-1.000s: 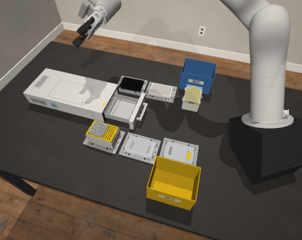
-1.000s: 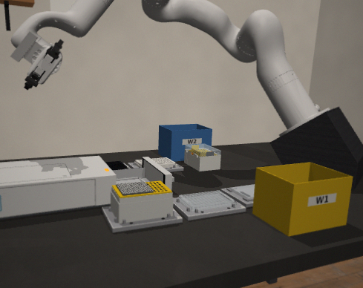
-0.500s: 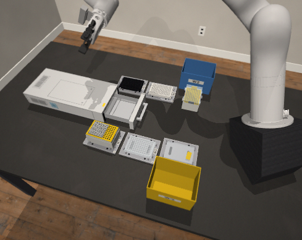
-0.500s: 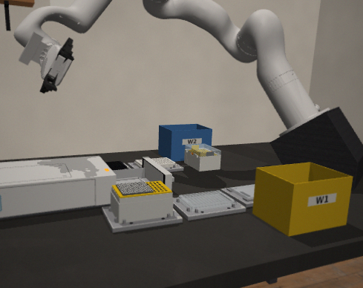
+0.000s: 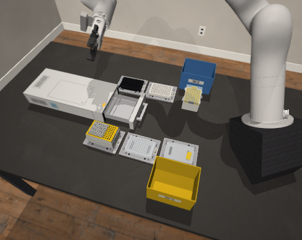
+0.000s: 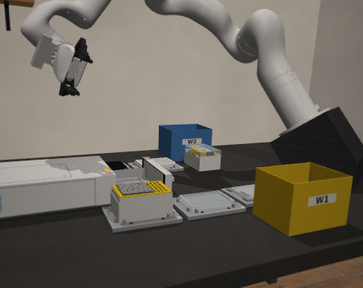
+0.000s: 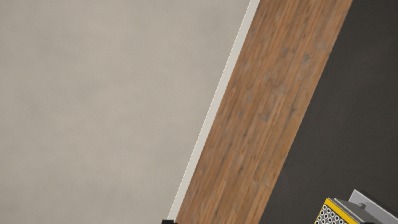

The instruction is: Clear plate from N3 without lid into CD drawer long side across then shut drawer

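The white cooler (image 5: 65,93) lies at the bench's left. Its drawer (image 5: 122,108) stands pulled out to the right and looks empty, and an orange lamp (image 5: 104,104) is lit beside it. A clear well plate (image 5: 140,146) without a lid lies flat on the middle nest of the front row; it also shows in the exterior view (image 6: 206,200). I cannot read the nest labels. My gripper (image 5: 91,55) hangs high above the bench's far left rear, open and empty, far from the plate and the drawer; it also shows in the exterior view (image 6: 68,90). The wrist view shows mostly wall and floor.
A black plate (image 5: 131,84) and a white plate (image 5: 161,90) sit on nests behind the drawer. A blue bin (image 5: 197,75) and a tip box (image 5: 192,97) stand at the back. A yellow-topped tip rack (image 5: 102,133), a plateless nest (image 5: 180,151) and a yellow bin (image 5: 173,182) stand in front.
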### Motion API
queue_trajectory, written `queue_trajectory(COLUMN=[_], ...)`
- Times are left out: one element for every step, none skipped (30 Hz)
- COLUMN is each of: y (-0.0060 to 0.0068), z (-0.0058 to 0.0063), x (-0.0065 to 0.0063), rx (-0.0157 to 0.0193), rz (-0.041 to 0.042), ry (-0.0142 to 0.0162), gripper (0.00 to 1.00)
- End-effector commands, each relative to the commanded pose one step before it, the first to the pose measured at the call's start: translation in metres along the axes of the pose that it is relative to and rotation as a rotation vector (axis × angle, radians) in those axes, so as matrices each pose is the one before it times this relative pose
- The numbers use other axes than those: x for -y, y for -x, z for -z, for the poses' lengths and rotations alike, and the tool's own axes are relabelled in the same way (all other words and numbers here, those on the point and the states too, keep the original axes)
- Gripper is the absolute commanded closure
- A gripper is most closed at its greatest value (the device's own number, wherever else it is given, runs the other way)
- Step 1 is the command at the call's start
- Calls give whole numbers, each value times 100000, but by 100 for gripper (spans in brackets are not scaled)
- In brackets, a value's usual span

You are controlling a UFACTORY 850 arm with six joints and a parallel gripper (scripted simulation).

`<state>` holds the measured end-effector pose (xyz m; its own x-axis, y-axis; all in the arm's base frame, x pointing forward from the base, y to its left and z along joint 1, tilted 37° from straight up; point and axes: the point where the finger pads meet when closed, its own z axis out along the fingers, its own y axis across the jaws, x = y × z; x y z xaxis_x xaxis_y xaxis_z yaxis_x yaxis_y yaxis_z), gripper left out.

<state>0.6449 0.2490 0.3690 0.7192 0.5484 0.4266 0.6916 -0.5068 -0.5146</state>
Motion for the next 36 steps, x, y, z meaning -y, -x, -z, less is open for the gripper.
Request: queue_trajectory(y=[1270,0,0,397,392,386,110,406,402,395,390,57,-1,409,404,397,392,2,0,0,410,406,398,341,-1,412,407,399,284,-1,412,407,399,225,-1,0], z=[-915,0,0,-285,-293,-297,-85,-278,-287,-295,-299,-44,0,-280,-289,-297,-300,-2,0,0,-282,-291,-298,-260,0,-284,-292,-299,-217,0,-286,-294,-300,-172,0,0], x=[518,0,0,112,106,101,29,97,92,87,83,12,0,77,73,68,65,0,0,0,57,54,50,41,0,37,35,31,22,0,18,16,14,8,0,0], rx=[5133,0,0,2494,1405,1,1,2438,2438,1237,1,0,0,2362,2362,1066,1,0,0,0,2265,2264,895,1,0,2145,2144,728,1,0,2003,2003,569,1,0,0], rz=[-4136,0,0,-2041,-1150,-1,0,-2003,-2003,-1016,-1,0,0,-1965,-1965,-886,-1,0,0,0,-1927,-1927,-761,-1,0,-1889,-1889,-641,-1,0,-1850,-1850,-525,0,0,0], ry=[1505,0,0,853,480,-1,-1,1073,1073,544,-1,0,0,1291,1291,582,-1,0,0,0,1506,1506,594,-1,0,1716,1716,581,-1,0,1917,1917,543,-1,0,0], gripper=[0,0,0,0,0,0,0,0,0,0,0,0,0,0,0,0,0,0,0,0,0,0,0,0,0,0,0,0,0,0,0,0,0,0,0,0])
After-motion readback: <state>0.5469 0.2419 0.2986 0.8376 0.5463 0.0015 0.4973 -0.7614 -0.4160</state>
